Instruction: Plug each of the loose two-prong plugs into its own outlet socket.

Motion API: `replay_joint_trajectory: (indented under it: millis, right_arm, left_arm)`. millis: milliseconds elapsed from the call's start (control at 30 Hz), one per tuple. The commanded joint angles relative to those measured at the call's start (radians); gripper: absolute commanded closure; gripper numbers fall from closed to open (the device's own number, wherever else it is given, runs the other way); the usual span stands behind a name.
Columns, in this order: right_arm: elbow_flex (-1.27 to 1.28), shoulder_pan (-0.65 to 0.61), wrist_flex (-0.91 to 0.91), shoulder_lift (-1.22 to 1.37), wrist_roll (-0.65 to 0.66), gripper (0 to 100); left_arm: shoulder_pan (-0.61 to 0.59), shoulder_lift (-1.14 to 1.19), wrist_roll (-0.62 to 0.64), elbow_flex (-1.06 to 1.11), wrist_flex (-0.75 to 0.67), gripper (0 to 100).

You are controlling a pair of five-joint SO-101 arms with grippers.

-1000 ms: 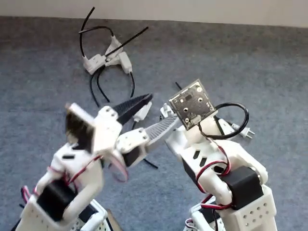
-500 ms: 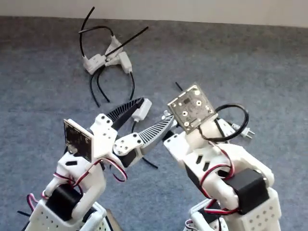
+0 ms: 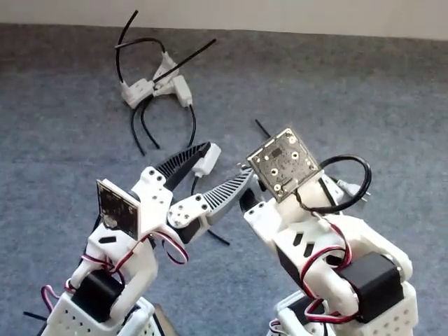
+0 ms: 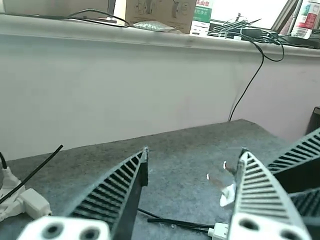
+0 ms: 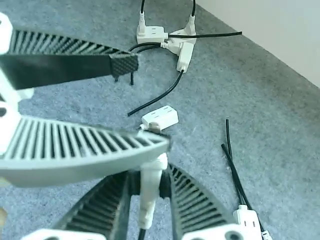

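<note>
Right gripper fingers clamped on plug. Left gripper fingers apart, nothing between them. Risk: crowded arms collide, knocking the plug askew.

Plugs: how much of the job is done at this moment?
Done: the far cluster seems to hold joined pairs, but I cannot be sure. In hand: the right gripper clamps a plug; the left gripper is open close by. Left: that plug and a second plug on the carpet are not socketed.
</note>
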Motion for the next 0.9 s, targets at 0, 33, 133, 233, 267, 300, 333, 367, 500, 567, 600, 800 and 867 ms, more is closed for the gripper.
replay_joint_trajectory:
  millis: [0, 33, 133, 233, 267, 300, 333, 367, 500, 567, 600, 800, 867]
  right_arm:
    - [-0.094, -0.018, 0.004, -0.018, 0.049, 99.1]
    - [-0.094, -0.01, 0.004, -0.018, 0.055, 99.1]
    - [-0.111, 0.058, 0.004, -0.018, 0.058, 99.1]
    - [-0.147, 0.088, 0.013, -0.018, 0.058, 99.1]
    - [-0.154, 0.087, 0.024, -0.016, 0.058, 99.1]
    - [-0.159, 0.087, 0.03, -0.013, 0.058, 99.1]
    - [-0.16, 0.087, 0.03, -0.013, 0.058, 99.1]
    - [-0.16, 0.087, 0.03, -0.012, 0.058, 99.1]
    - [-0.159, 0.087, 0.031, -0.012, 0.058, 99.1]
    - [-0.156, 0.09, 0.031, -0.01, 0.058, 99.1]
    - [-0.154, 0.09, 0.03, -0.01, 0.06, 99.1]
    - [-0.068, 0.09, -0.004, 0.019, 0.06, 99.1]
    - [-0.022, 0.09, -0.036, 0.039, 0.06, 99.1]
  left_arm:
    - [-0.061, 0.033, -0.008, 0.039, -0.003, 74]
    - [-0.062, 0.033, -0.008, 0.048, -0.003, 74]
    - [-0.062, 0.033, -0.008, 0.062, -0.005, 74]
    - [-0.061, 0.035, -0.008, 0.064, -0.017, 74]
    - [-0.061, 0.039, -0.008, 0.064, -0.025, 74]
    - [-0.061, 0.041, -0.008, 0.064, -0.025, 74]
    - [-0.061, 0.041, -0.008, 0.064, -0.025, 74]
    - [-0.061, 0.041, -0.008, 0.064, -0.025, 74]
    - [-0.061, 0.036, -0.005, 0.064, -0.026, 74]
    - [-0.062, 0.033, -0.003, 0.064, -0.031, 74]
    - [-0.062, 0.033, -0.003, 0.064, -0.031, 74]
    - [-0.062, 0.031, 0.015, 0.059, -0.06, 74]
    - [-0.084, 0.031, 0.068, 0.064, -0.089, 74]
